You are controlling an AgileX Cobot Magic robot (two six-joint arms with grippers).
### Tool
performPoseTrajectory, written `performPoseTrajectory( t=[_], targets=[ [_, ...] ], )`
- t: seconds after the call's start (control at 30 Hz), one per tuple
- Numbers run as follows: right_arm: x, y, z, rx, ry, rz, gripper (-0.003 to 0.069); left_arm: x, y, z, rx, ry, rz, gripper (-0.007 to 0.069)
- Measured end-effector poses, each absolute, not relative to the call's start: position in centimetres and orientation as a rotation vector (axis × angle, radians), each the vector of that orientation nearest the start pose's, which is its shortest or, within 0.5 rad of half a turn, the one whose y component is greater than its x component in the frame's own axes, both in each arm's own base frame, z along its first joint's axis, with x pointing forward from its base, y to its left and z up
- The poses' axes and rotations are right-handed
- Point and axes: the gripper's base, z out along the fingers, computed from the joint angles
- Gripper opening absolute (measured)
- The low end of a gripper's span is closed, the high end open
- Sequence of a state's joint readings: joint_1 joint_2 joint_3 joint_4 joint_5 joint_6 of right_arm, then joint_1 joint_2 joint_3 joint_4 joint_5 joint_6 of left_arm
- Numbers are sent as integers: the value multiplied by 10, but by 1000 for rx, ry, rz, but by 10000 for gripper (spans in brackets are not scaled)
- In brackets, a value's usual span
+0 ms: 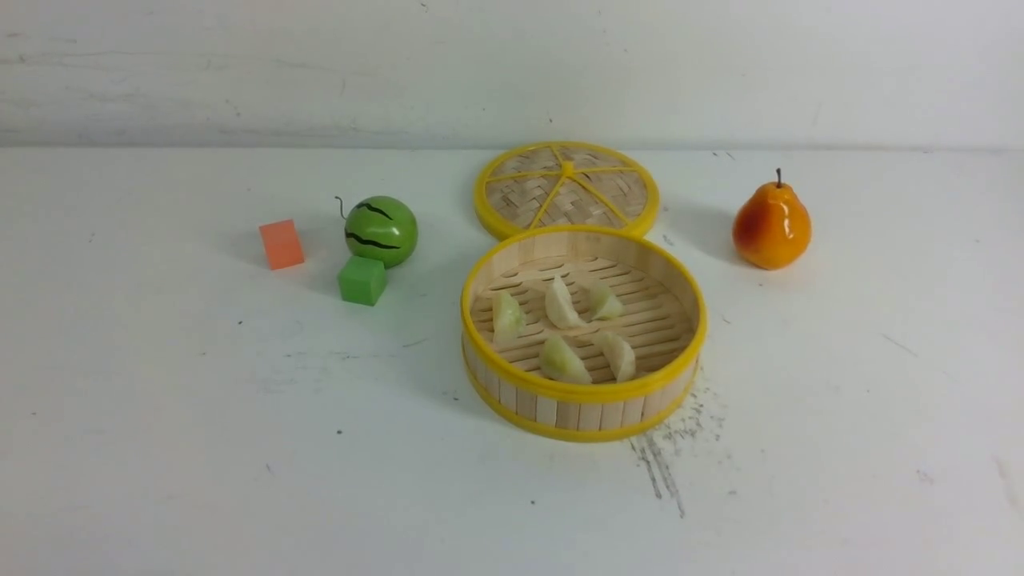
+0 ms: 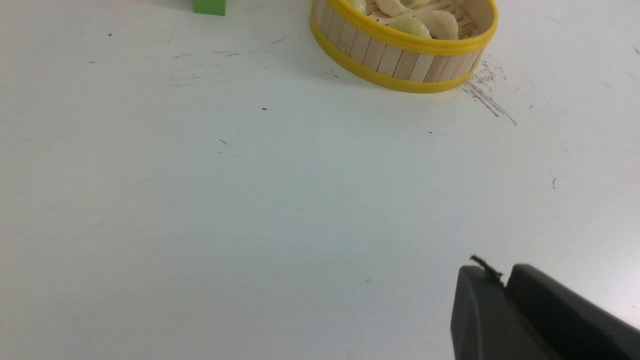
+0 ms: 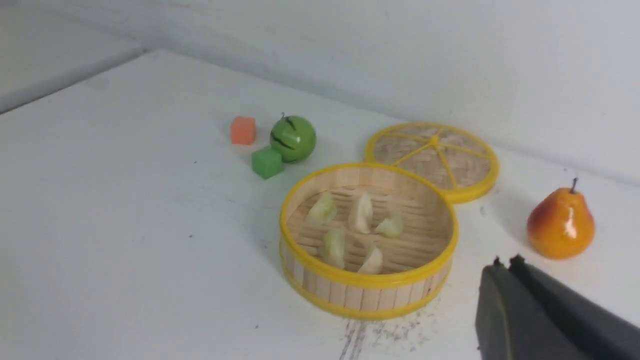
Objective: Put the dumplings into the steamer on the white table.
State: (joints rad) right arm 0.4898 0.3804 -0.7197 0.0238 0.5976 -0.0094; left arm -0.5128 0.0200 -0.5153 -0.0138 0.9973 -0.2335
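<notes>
Steamer: you had the steamer [image 1: 583,400] standing upright on the white desk [image 1: 200,448], near the middle, uncovered.
Dumplings: you could count all five dumplings [image 1: 562,304] lying on the slatted floor inside the steamer, three toward the far side and two toward the near side, none left on the desk.
Lid: you found the woven lid [image 1: 566,189] lying flat just behind the steamer, its rim touching or almost touching the basket; you could not tell which.
Scratch mark: a dark smear [image 1: 660,468] ran on the desk at the near right foot of the steamer.
Other items: a toy watermelon [image 1: 381,230] sat to the left, with a green cube [image 1: 362,280] just in front of it and an orange cube [image 1: 281,244] further left; a pear [image 1: 771,224] stood well apart to the right.
Left hand: your left hand [image 2: 505,285] hung over bare desk, away from the steamer, its fingers together and empty.
Right hand: your right hand [image 3: 506,265] hung high over the desk, away from the pear, fingers together, holding nothing.
</notes>
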Motion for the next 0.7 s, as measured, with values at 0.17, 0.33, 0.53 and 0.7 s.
performPoseTrajectory(
  t=[0.17, 0.33, 0.53, 0.7],
  targets=[
    [55, 25, 325, -319, 1636, 357, -22, -1, 0, 287, 280, 2000, -495, 75],
    [57, 15, 275, -143, 1547, 277, -22, -1, 0, 287, 280, 2000, -493, 76],
    [60, 1, 211, 95, 1588, 113, -22, -1, 0, 287, 280, 2000, -492, 78],
    [56, -4, 190, 175, 1654, 56, -22, -1, 0, 287, 280, 2000, -492, 83]
  ],
)
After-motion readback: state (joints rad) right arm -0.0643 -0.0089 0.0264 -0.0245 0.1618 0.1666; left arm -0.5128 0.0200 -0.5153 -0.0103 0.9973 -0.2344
